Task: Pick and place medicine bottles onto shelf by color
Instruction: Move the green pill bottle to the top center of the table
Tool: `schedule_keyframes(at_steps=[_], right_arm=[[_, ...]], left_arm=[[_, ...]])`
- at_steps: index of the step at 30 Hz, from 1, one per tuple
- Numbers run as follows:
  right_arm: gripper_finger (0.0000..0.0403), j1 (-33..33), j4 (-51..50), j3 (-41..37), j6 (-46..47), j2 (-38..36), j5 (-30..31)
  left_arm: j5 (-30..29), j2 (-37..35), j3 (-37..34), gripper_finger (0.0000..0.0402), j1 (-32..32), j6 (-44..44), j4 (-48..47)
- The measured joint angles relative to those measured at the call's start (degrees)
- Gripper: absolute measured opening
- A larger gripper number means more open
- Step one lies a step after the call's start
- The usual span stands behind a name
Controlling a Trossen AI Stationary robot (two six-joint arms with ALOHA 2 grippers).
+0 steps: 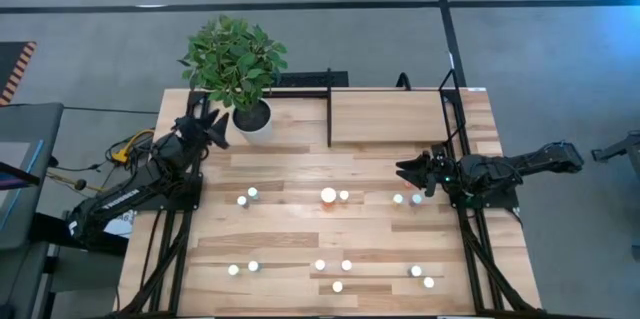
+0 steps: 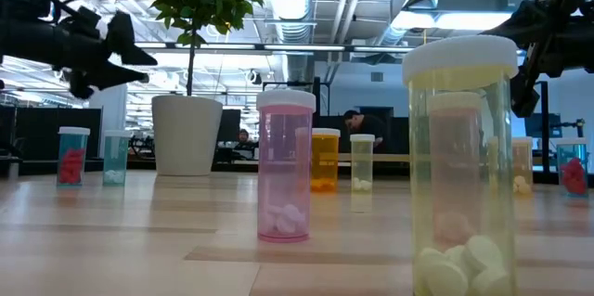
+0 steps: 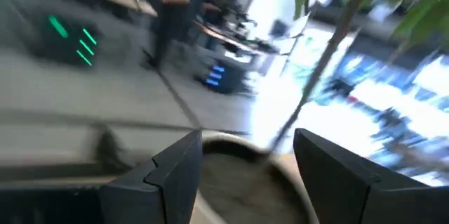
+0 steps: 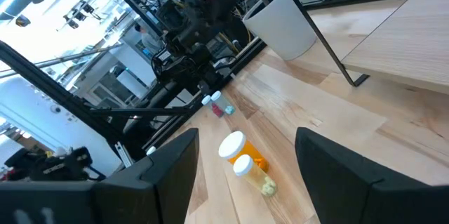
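Note:
Several small white-capped medicine bottles (image 1: 328,196) stand upright in pairs across the plank table. In the low view a pink one (image 2: 285,166) and a yellow-green one (image 2: 461,166) stand nearest. The shelf (image 1: 390,117), a light-wood board in black bars, sits at the far right. My left gripper (image 1: 215,124) hovers open at the far left, beside the white plant pot (image 1: 252,119), holding nothing. My right gripper (image 1: 407,171) hovers open at the right, above the table. Its wrist view shows an orange bottle (image 4: 235,147) and a greenish one (image 4: 254,175) ahead of the open fingers.
The potted plant (image 1: 235,57) stands at the far left next to the shelf's black frame (image 1: 329,109). Bare wood lies between the two bottle rows (image 1: 300,231). Beyond the table's far edge, the low view shows an office room with a person (image 2: 353,124).

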Motion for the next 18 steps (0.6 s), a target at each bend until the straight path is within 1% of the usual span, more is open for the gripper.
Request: schedule_keyframes(at_steps=[5,7,10,15,18], right_arm=[[0.026,0.0,0.0,0.0,0.0,0.0,0.0],[0.026,0.0,0.0,0.0,0.0,0.0,0.0],[0.026,0.0,0.0,0.0,0.0,0.0,0.0],[0.026,0.0,0.0,0.0,0.0,0.0,0.0],[0.026,0.0,0.0,0.0,0.0,0.0,0.0]], left_arm=[[12.2,0.0,0.0,0.0214,0.0,-22.8,-0.8],[16.5,0.0,0.0,0.0214,0.0,-28.0,-1.1],[18.7,0.0,0.0,0.0214,0.0,-29.3,-1.4],[21.8,0.0,0.0,0.0214,0.0,-26.3,-1.5],[22.6,0.0,0.0,0.0214,0.0,-28.7,-2.3]])
